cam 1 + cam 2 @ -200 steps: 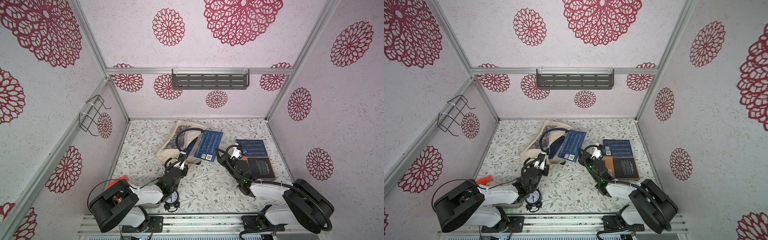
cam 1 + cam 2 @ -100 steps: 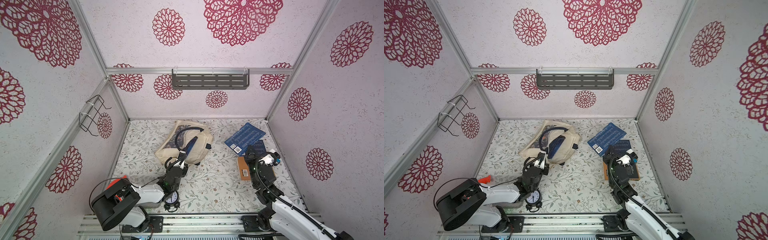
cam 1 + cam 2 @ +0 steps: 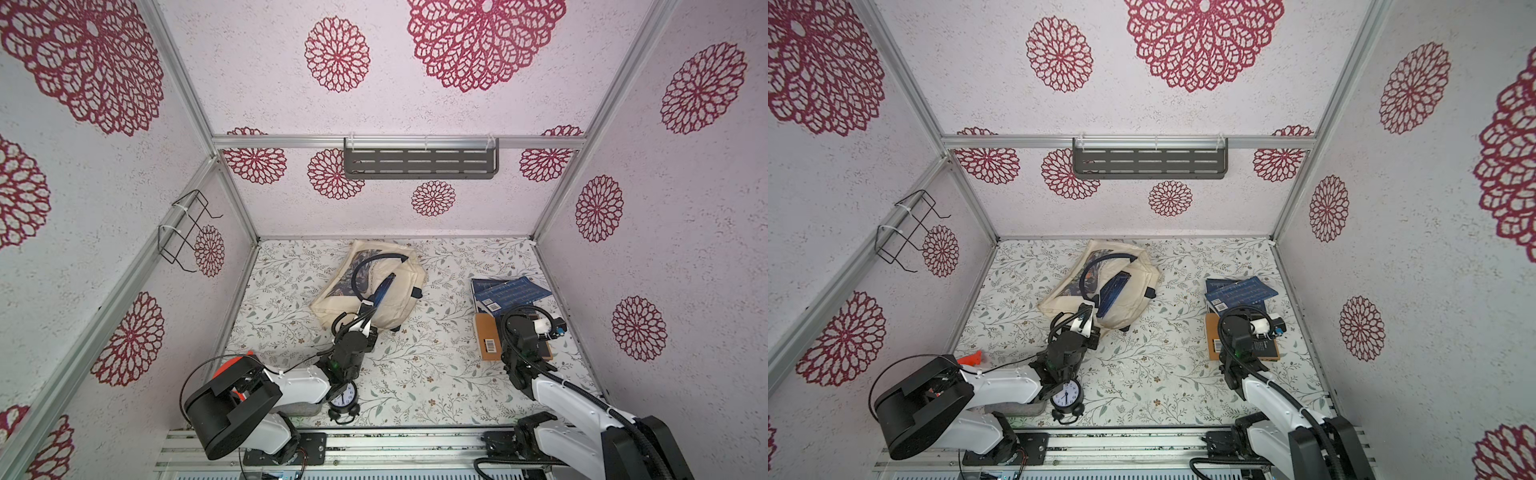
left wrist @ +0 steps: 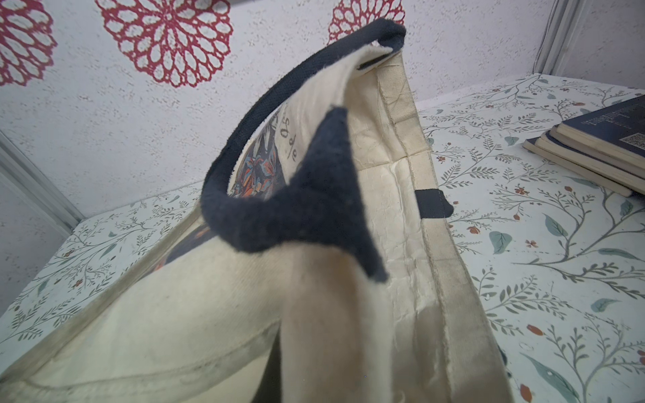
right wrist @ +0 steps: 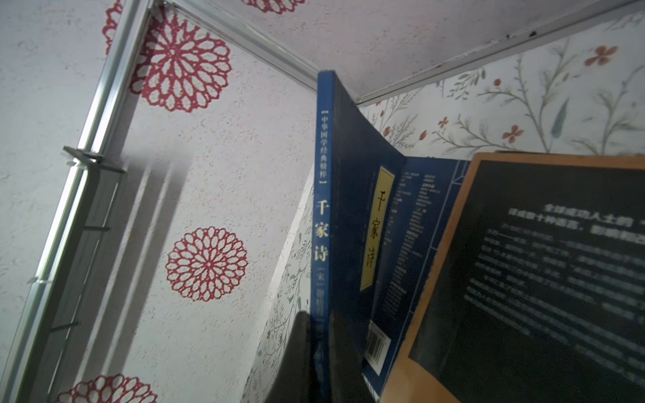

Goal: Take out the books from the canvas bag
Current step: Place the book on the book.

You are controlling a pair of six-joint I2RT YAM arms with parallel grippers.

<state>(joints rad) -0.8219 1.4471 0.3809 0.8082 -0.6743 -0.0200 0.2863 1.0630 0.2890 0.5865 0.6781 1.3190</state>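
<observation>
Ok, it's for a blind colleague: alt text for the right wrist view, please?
A navy book with pale lettering on its spine fills the centre, its near end pinched by the right claw; beside it are a navy cover with yellow label and barcode and a black, orange-bordered book, red-flowered wallpaper behind.

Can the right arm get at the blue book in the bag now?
Probably not yet: the right gripper is shut on a navy book over the pile. The left gripper holds the canvas bag open and the blue book shows.
</observation>
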